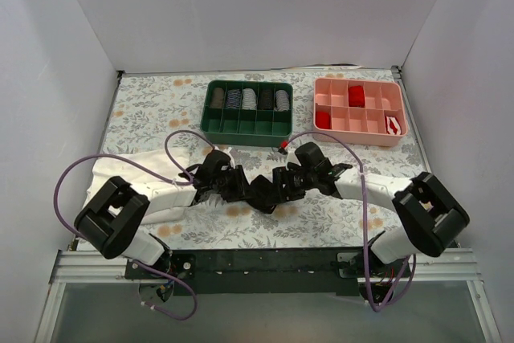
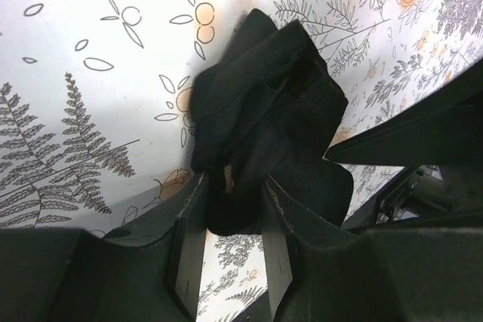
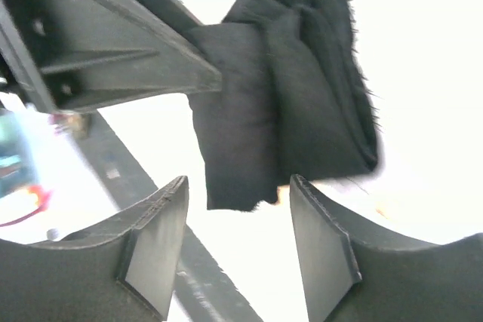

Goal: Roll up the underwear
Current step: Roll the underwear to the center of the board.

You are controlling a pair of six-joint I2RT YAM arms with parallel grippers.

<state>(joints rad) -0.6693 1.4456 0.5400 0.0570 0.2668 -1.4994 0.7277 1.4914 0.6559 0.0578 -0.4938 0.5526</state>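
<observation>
The underwear point(image 1: 262, 193) is a bunched black bundle on the flowered table, between the two grippers. My left gripper point(image 1: 242, 185) is shut on the near end of the underwear point(image 2: 264, 103); black fabric fills the gap between its fingers point(image 2: 189, 246). My right gripper point(image 3: 238, 186) is open, its jaws wide apart. The underwear's hanging edge point(image 3: 287, 96) sits just beyond its fingertips, untouched. In the top view the right gripper point(image 1: 283, 181) faces the bundle from the right. No pale waistband shows.
A green tray point(image 1: 246, 139) holding several dark rolls stands at the back centre. A pink tray point(image 1: 358, 139) with red rolls point(image 1: 356, 95) is at the back right. A white cloth point(image 1: 132, 173) lies at the left under the left arm. White walls enclose the table.
</observation>
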